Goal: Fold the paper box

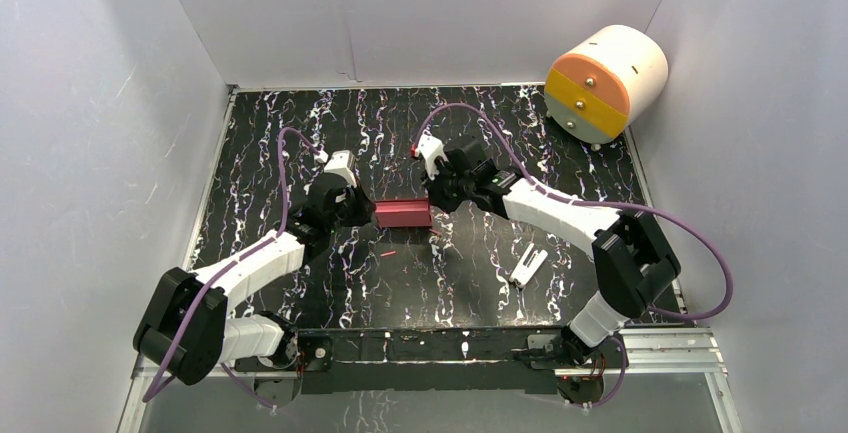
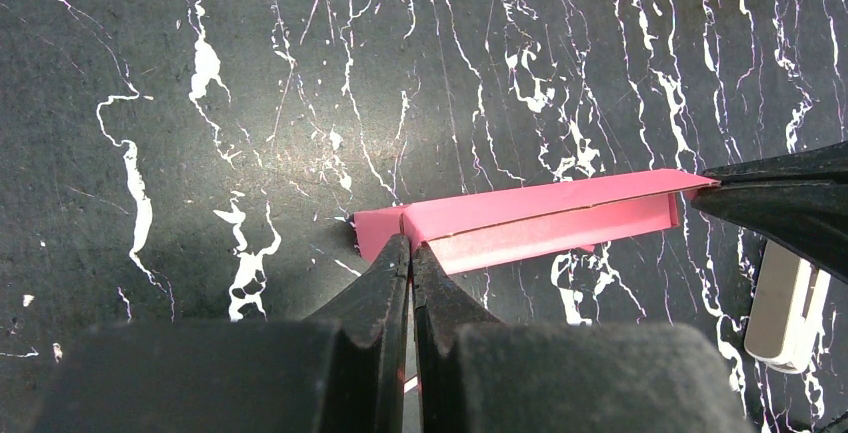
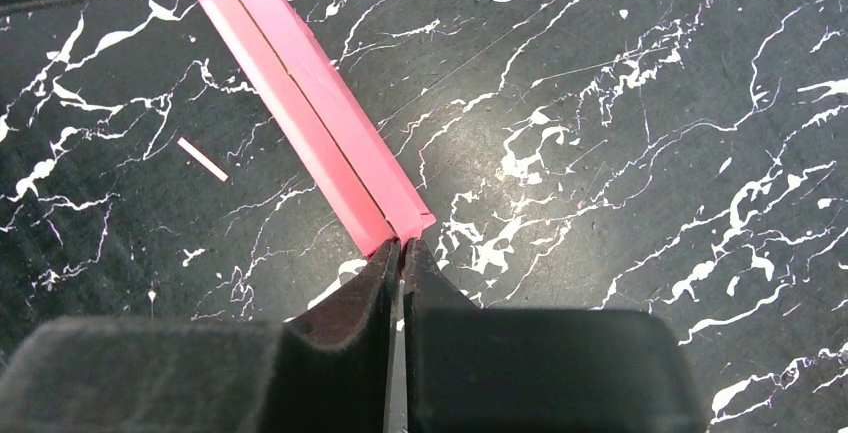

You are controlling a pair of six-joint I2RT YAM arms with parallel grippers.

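White clip (image 1: pixel 528 266): near right on tabletop (image 1: pixel 300 123), untouched.
Left claw (image 2: pixel 408 253): pinching left end of paper box (image 2: pixel 520 218).
Right claw (image 3: pixel 400 251): pinching its right end.
Progress: box mid-tabletop, walls seemingly up; end creases likely left to do.
Cylinder (image 1: pixel 605 83): far right.

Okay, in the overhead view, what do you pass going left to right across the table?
left pincer → paper box → right pincer → white clip-like piece → white-and-orange cylinder
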